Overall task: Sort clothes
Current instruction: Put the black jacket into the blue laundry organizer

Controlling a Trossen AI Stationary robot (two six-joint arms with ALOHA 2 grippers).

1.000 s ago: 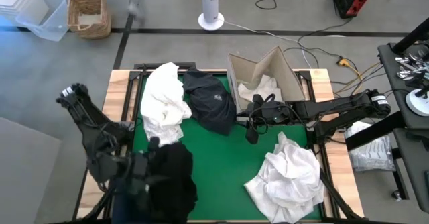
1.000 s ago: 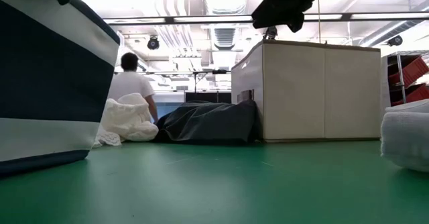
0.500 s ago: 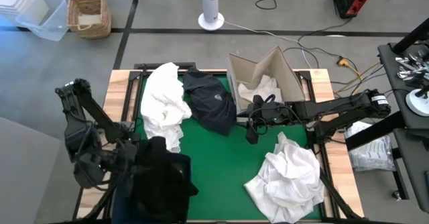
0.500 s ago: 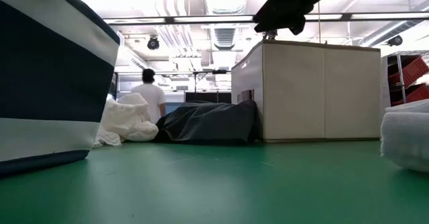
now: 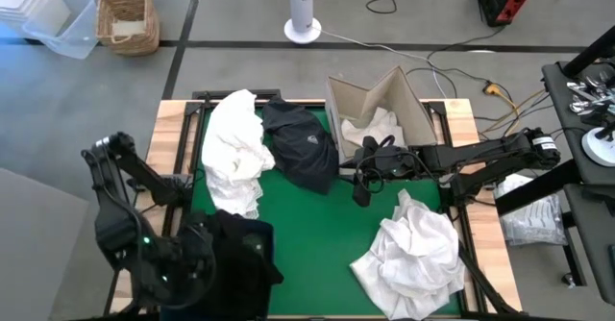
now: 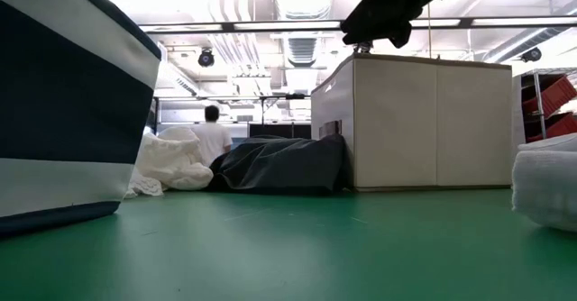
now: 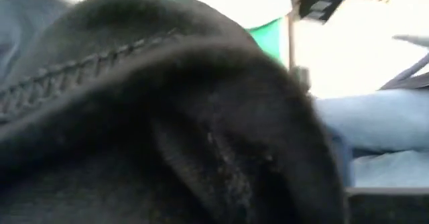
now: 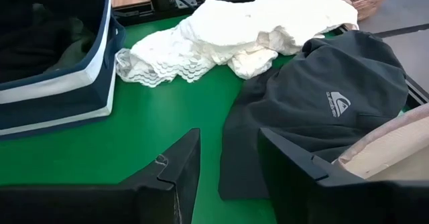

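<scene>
Nearest you, your left gripper [image 5: 197, 254] is clamped on the black garment [image 5: 235, 263] over the navy bin [image 8: 57, 83]; it's limp, so expect sagging. Mid-table, your right gripper [image 5: 361, 188] hangs with fingers parted, holding nothing. Beyond lie the navy logo top [image 8: 322, 113] and the white pile [image 8: 255, 29]: soft, light, pinch a thick fold
</scene>
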